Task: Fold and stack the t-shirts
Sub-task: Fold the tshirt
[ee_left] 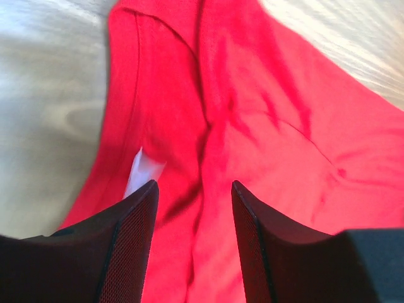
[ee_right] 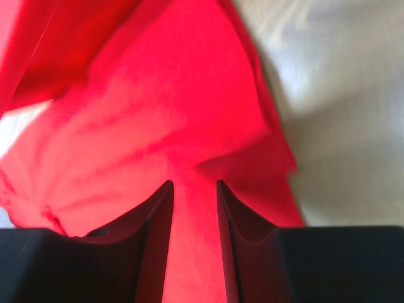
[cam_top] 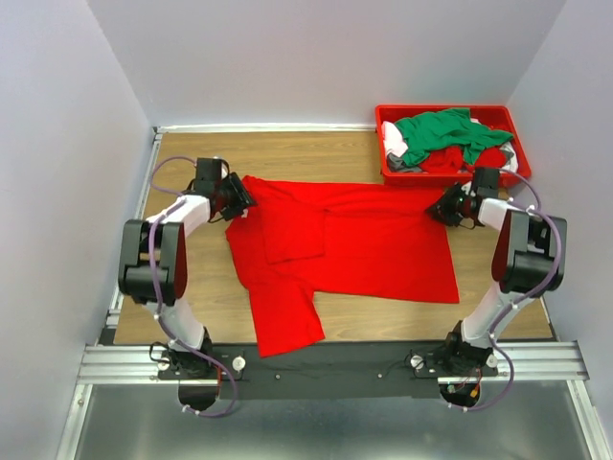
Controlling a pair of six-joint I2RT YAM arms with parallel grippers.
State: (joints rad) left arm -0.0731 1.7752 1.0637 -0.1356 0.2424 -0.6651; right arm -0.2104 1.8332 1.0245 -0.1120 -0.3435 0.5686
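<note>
The right gripper [ee_right: 192,184], at centre right of the top view, is part open and opening, its fingers apart over the red shirt [cam_top: 364,249]. The left gripper [ee_left: 192,186], upper left, has its fingers apart astride a ridge of that shirt; whether it pinches, I cannot tell. The shirt lies spread across the wooden table [cam_top: 192,278]. At upper right a bin [cam_top: 436,109] holds a green shirt [cam_top: 445,129]. Pale walls [cam_top: 57,115] surround.

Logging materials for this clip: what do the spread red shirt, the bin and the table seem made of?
Red shirt: soft matte knit cloth, creasing and draping. Bin: likely rigid red plastic, smooth moulded rim. Table: wood-grain top, real wood or laminate unclear.
</note>
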